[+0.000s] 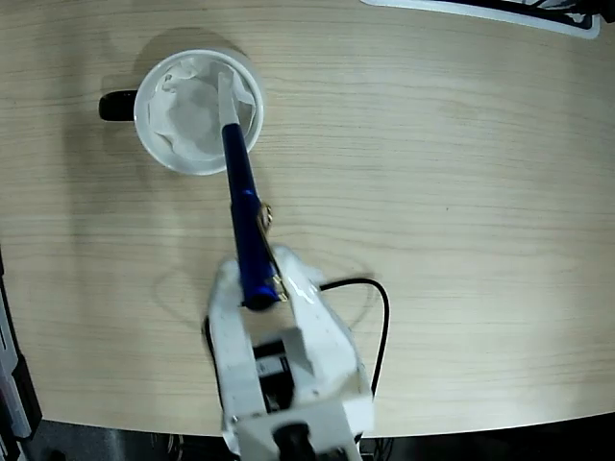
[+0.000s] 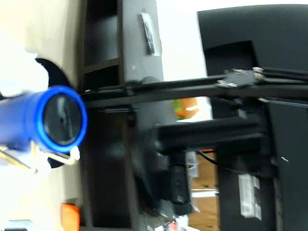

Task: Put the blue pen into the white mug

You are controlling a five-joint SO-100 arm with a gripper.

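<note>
Gripper (image 1: 261,293), near edge — pinching the blue pen (image 1: 242,206) at its clip end. Pen slants far-left, tip over the white mug (image 1: 199,110) mouth. Insertion step in hand; next calls for lowering, then letting go.

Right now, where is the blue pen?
In the fixed view, the blue pen is left of centre, slanting from the gripper up to the white mug, its tip over the mouth.

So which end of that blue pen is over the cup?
The pale tip end of the blue pen, which reaches over the white mug and its crumpled paper. The other end, with the metal clip, sits back at the end effector.
</note>
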